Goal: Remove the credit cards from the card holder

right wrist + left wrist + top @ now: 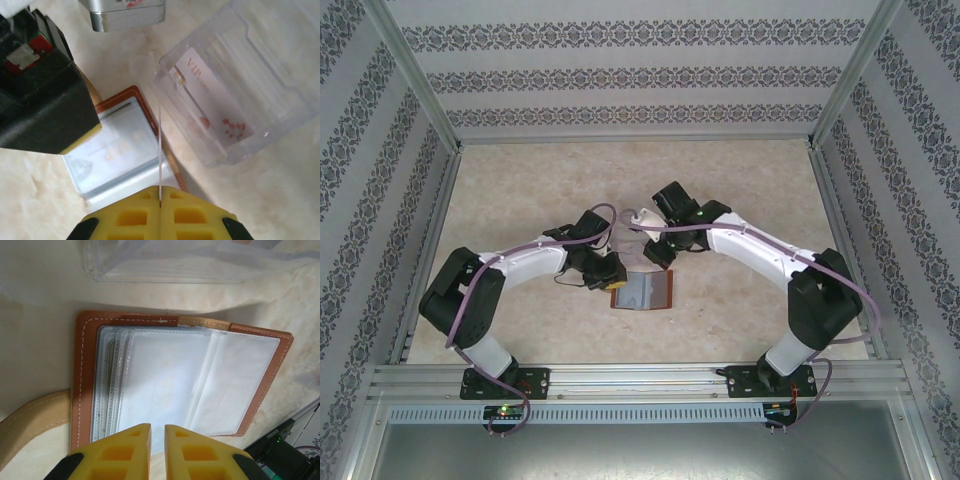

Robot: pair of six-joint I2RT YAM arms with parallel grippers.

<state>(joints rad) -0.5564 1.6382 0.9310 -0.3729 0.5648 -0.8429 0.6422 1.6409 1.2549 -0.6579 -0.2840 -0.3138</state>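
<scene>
Left gripper hangs at the far left corner of the open holder, which lies flat beside the tray. Its fingers are a slit apart; whether they pinch, I cannot tell. An unpinned holder could slide. Right gripper is clamped on a card, edge-on; that thin grip may slip short of the tray.

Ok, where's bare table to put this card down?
Bare table lies beyond the clear tray toward the back wall, and in front of the card holder toward the arm bases. The middle is crowded: left gripper, right gripper, tray and holder bunch together.
</scene>
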